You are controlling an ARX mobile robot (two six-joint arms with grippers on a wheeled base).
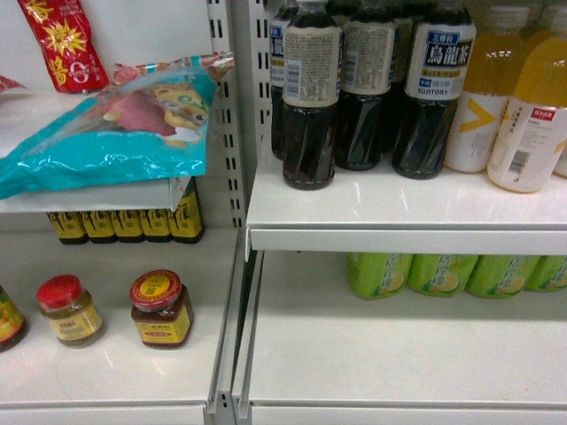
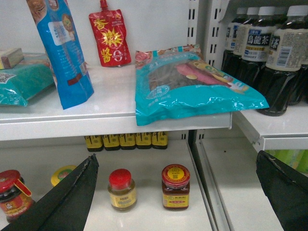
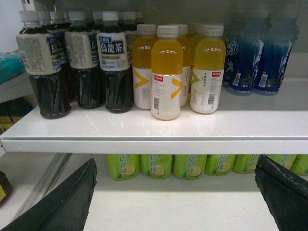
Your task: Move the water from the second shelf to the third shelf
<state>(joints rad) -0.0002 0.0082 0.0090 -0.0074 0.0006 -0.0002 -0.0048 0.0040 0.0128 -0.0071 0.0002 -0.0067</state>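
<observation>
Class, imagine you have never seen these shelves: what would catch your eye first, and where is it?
Most striking is the big teal snack bag lying flat on the upper left shelf, overhanging its front edge. On the right bay's upper shelf stands a row of dark oolong tea bottles beside bright orange juice bottles, with blue drink bottles further right. Below, green bottles line the back of the lower shelf.
</observation>
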